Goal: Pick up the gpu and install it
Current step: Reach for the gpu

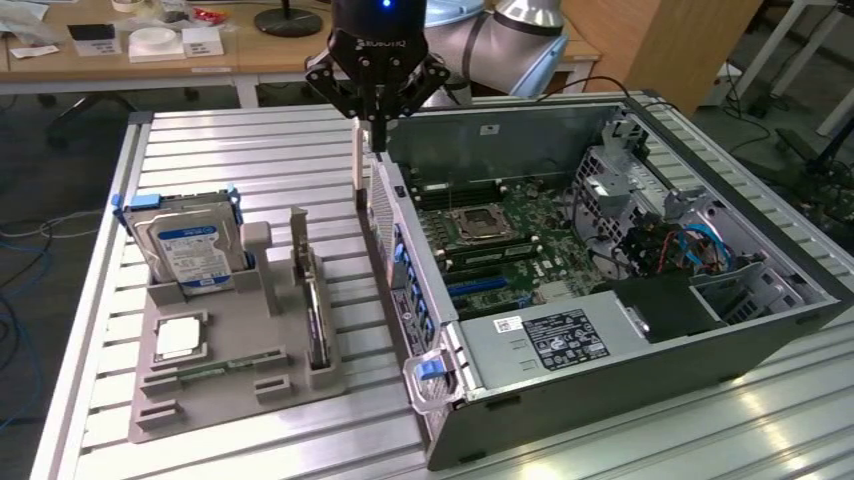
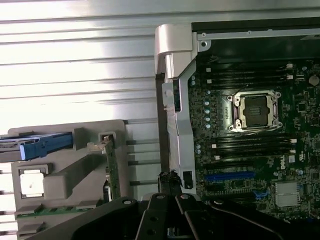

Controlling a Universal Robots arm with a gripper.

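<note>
The gpu [image 1: 311, 300] is a thin dark card with a pale bracket. It stands on edge in a slot of the grey holder [image 1: 200, 410], at the exterior view's left. The wrist view catches the gpu [image 2: 111, 170] edge-on in the same holder [image 2: 65, 182]. My gripper [image 1: 378, 140] hangs fingers-down over the far end of the open computer case's left wall [image 1: 400, 260]. It is beyond the gpu and clear of it. The fingers are shut together with nothing between them. In the wrist view the gripper [image 2: 170, 200] sits over that wall.
The holder also carries a hard drive [image 1: 187, 250] with a blue-white label, a processor chip [image 1: 178, 340] and a memory stick [image 1: 214, 368]. The case lies open with its motherboard [image 1: 494, 240], blue slot [image 2: 230, 176] and power supply [image 1: 554, 335] exposed. A ribbed metal table [image 1: 240, 160] carries everything.
</note>
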